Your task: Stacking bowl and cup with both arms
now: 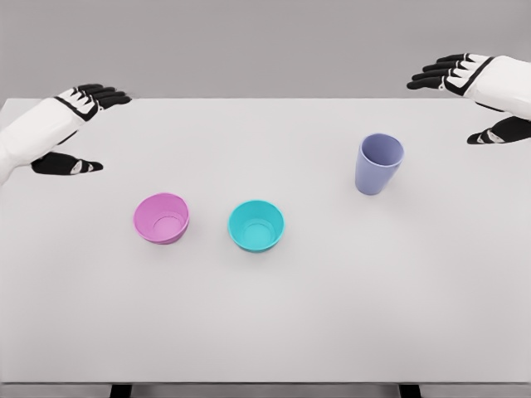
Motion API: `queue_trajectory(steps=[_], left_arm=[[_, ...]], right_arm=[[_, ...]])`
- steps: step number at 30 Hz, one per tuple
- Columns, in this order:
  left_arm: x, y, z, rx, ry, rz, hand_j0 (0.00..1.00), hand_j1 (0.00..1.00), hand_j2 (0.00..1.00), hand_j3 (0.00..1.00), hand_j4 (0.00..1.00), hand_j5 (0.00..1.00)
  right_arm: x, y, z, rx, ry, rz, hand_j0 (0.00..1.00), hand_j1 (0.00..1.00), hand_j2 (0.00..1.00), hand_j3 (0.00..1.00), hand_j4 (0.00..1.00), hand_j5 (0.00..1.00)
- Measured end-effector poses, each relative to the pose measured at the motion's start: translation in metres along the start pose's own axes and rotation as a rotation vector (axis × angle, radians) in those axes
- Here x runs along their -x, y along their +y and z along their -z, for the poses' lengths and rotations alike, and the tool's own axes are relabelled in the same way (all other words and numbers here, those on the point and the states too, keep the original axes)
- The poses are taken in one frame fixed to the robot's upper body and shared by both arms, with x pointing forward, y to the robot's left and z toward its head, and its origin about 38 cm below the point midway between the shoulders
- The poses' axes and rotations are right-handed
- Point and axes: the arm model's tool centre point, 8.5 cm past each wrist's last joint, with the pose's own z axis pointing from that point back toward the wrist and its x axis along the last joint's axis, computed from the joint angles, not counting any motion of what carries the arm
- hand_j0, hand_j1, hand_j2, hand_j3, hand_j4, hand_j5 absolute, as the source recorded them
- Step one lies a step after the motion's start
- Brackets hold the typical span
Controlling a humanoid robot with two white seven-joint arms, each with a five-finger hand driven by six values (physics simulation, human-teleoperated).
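A pink bowl (162,218) stands upright on the white table (265,323), left of centre. Just right of it sits a teal bowl (256,225), also upright and apart from the pink one. A lavender cup (378,163) stands upright further right and back. My left hand (81,128) hovers at the table's far left, fingers spread, thumb below, holding nothing. My right hand (465,104) hangs at the far right near the back edge, fingers extended and empty, to the right of the cup.
The table's back edge runs just behind both hands. Its front edge lies near the bottom of the picture, with two dark legs (120,390) showing below it. A grey wall fills the background.
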Motion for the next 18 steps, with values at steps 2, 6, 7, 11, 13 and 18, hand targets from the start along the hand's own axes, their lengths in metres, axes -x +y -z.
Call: queue_trajectory(steps=[2, 6, 7, 11, 13, 18], left_arm=[[0.011, 0.000, -0.006, 0.000, 0.038, 0.000, 1.00, 1.00, 1.00, 1.00, 1.00, 1.00], [0.021, 0.002, -0.012, -0.003, 0.073, 0.005, 1.00, 1.00, 1.00, 1.00, 1.00, 1.00], [0.022, 0.003, -0.013, -0.002, 0.076, 0.007, 1.00, 1.00, 1.00, 1.00, 1.00, 1.00], [0.021, 0.021, -0.007, -0.020, 0.065, 0.047, 1.00, 1.00, 1.00, 1.00, 1.00, 1.00], [0.019, 0.046, 0.003, -0.009, 0.047, 0.095, 1.00, 1.00, 1.00, 1.00, 1.00, 1.00], [0.007, 0.100, 0.035, 0.098, -0.006, 0.217, 1.00, 1.00, 1.00, 1.00, 1.00, 1.00]], right_arm=[[-0.007, 0.003, 0.002, -0.005, -0.018, -0.004, 1.00, 1.00, 1.00, 1.00, 1.00, 1.00], [-0.015, 0.008, 0.005, -0.015, -0.040, -0.003, 1.00, 1.00, 1.00, 1.00, 1.00, 1.00], [-0.016, 0.008, 0.005, -0.014, -0.043, -0.005, 1.00, 1.00, 1.00, 1.00, 1.00, 1.00], [-0.017, 0.008, 0.006, -0.015, -0.048, -0.009, 1.00, 1.00, 1.00, 1.00, 1.00, 1.00], [-0.018, 0.007, 0.006, -0.016, -0.048, -0.010, 1.00, 1.00, 1.00, 1.00, 1.00, 1.00], [-0.019, 0.007, 0.006, -0.016, -0.051, -0.011, 1.00, 1.00, 1.00, 1.00, 1.00, 1.00]])
